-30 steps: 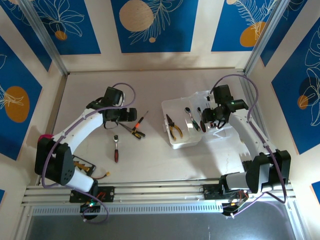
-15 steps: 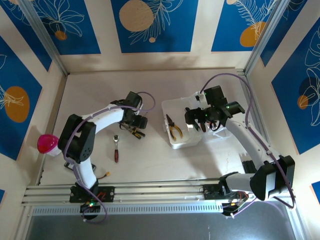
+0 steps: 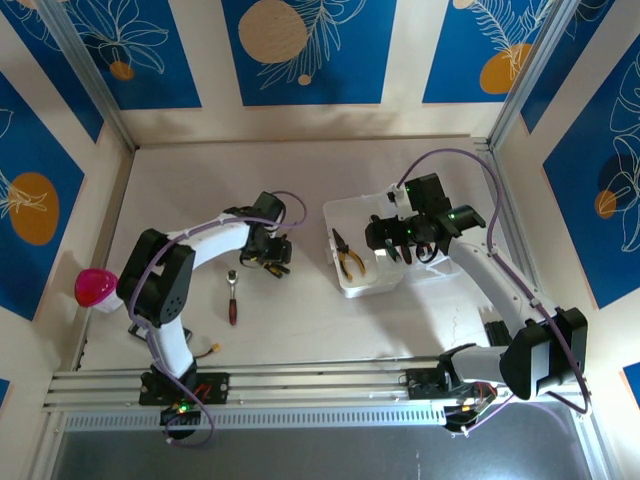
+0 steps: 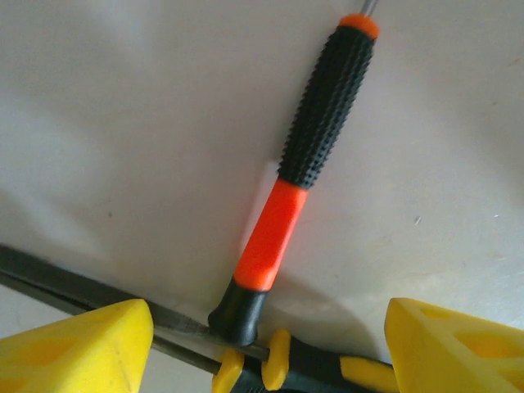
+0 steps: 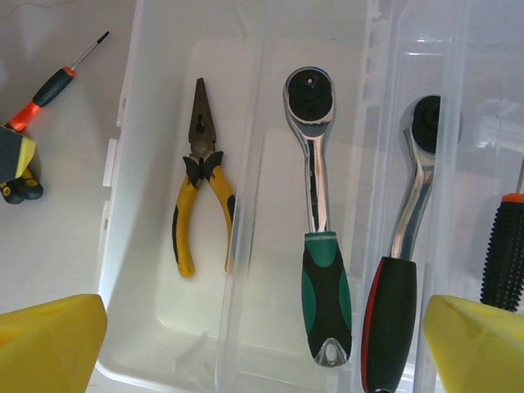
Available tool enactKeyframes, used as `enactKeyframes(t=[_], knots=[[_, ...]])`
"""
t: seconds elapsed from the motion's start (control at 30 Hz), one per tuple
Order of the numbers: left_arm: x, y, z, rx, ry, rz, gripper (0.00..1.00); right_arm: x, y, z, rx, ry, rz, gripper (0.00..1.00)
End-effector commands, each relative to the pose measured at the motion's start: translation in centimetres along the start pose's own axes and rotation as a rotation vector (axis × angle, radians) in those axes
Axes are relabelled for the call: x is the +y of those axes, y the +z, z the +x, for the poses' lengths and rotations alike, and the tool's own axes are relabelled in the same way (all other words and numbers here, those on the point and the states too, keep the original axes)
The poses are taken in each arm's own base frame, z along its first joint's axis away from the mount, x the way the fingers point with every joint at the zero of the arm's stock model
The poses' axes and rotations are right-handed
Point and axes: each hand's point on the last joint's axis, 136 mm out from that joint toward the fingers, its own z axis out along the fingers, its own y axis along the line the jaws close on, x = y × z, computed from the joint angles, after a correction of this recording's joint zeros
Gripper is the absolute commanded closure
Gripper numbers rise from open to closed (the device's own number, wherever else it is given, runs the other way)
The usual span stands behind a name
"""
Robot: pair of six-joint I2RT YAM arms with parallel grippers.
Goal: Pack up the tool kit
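Far left on the table, a loose ratchet (image 3: 232,297), handle toward the arm bases, well apart from the case (image 5: 155,327). Next along, left gripper (image 3: 268,254) down low over two crossed tools, jaws spread, nothing pinched yet: yellow fingers (image 4: 78,348) either side of the butt of the screwdriver (image 4: 307,155), with bare table showing on both sides. Screwdriver flat on the table, long axis running from that butt away from the wrist and leaning a little right, so roughly square to the closing line; butt nearer the left finger than the right. At the butt, a yellow-black tool (image 4: 315,372) lying crosswise, touching or almost, and likely to get caught in the same pinch unless the grip lands higher up the handle. Plainly the nearer arm for this pick, with the case off to its right across a gap of bare table. In the case, open and resting on the table: pliers (image 5: 199,184), then a green ratchet (image 5: 318,246), then a red ratchet (image 5: 401,270) beyond a clear partition, all lying lengthwise and parallel. Right gripper (image 5: 262,356) above them, jaws wide, empty
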Motion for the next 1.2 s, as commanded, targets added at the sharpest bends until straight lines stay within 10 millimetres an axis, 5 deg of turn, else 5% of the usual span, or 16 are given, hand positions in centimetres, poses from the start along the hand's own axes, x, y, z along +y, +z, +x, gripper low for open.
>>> enactKeyframes(t=[0.0,0.53,0.8,1.17], knots=[[0.0,-0.9,0.9,0.013,-0.047,0.007,0.27,0.5,0.7,0.5,0.010,0.008,-0.036,0.01],[0.4,1.8,2.3,0.117,-0.019,-0.036,0.45,-0.3,1.2,0.9,-0.010,0.043,-0.062,0.01],[0.3,2.8,1.2,0.128,0.038,-0.084,0.46,-0.4,1.1,1.0,-0.013,0.048,-0.065,0.01],[0.0,3.8,0.5,0.144,0.096,-0.106,0.66,-0.4,0.6,0.6,-0.020,0.044,-0.062,0.01]])
